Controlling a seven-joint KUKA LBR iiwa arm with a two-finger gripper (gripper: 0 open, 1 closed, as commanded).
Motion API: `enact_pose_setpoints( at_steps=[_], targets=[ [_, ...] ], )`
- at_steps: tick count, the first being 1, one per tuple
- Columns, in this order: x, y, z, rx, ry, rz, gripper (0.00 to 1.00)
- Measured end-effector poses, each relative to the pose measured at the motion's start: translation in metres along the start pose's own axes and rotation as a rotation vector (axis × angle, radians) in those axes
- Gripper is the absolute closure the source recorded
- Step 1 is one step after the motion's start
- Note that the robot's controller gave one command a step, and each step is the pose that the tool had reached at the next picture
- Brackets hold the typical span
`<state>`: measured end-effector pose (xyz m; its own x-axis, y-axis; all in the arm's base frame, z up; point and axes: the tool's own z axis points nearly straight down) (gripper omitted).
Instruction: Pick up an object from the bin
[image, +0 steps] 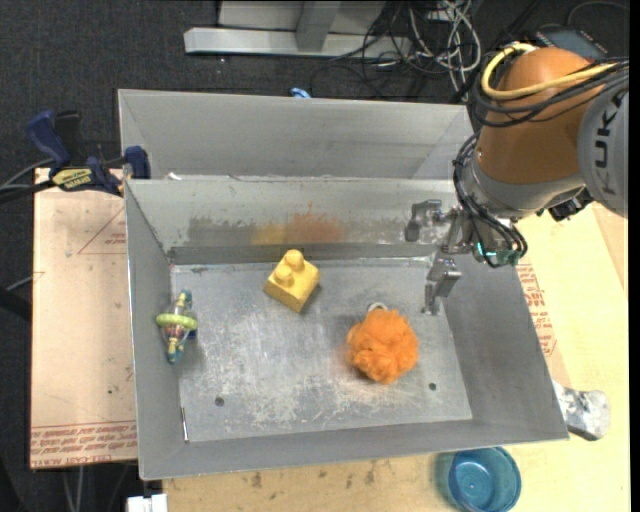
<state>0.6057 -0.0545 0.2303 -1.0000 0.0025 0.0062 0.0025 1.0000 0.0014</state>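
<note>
Black cables (420, 40) tangle above the grey metal bin (280, 385). Inside lie a yellow plastic block (292, 279), a small green toy (177, 326) and a fuzzy orange ball (382, 345), right of the middle. The gripper (438, 285) hangs near the ball's upper right, and I cannot tell its grip.

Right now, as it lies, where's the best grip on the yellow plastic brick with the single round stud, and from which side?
Take the yellow plastic brick by its square base, from above, closing across two opposite flat walls below the round stud. It looks stud-up and sits askew to the back wall of the grey metal bin, so the wrist probably needs turning to match.
</note>
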Motion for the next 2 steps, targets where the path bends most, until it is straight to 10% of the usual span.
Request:
enact_pose_setpoints(
  at_steps=[2],
  targets=[
    [0.004, 0.007, 0.038, 0.001, -0.016, 0.042, 0.00]
  ],
)
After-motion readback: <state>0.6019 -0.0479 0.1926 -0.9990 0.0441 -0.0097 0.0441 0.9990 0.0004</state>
